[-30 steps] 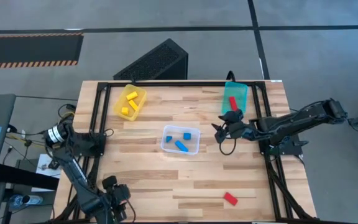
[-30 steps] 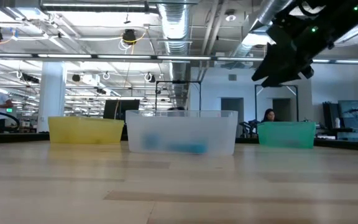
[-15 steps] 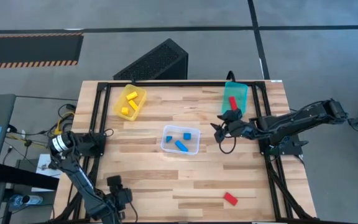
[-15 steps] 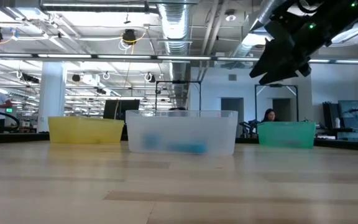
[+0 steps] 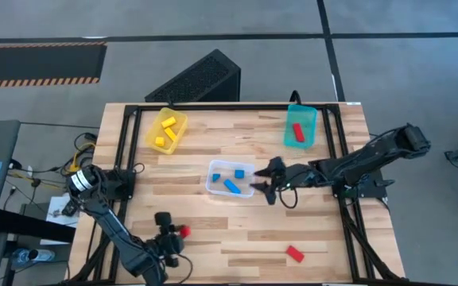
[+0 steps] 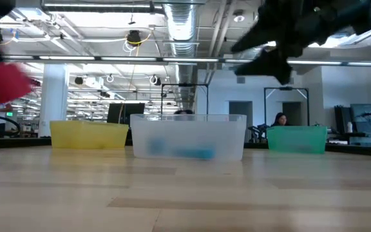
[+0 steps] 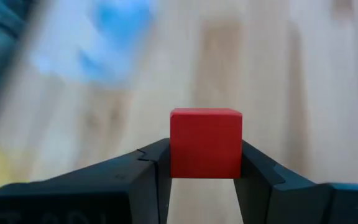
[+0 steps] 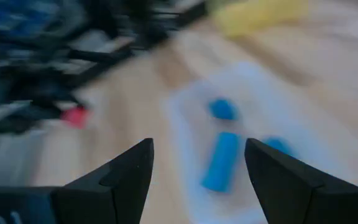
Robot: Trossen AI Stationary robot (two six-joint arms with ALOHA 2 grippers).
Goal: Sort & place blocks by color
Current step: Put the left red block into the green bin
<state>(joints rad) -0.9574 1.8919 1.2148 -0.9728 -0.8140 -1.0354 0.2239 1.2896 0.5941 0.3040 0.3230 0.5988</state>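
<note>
With the red cube (image 7: 205, 143) pinched squarely between the left tool (image 5: 175, 236) fingers, carry level toward the right tool, release for it to take. Right tool (image 5: 262, 187) spread empty over clear bin (image 5: 230, 179).

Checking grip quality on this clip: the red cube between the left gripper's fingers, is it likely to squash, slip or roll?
The red cube looks rigid: its edges stay straight between the left gripper fingers. The fingers meet two flat, parallel faces, so slipping seems unlikely, though its finish looks smooth. With flat sides, it should sit rather than roll once set down.
</note>
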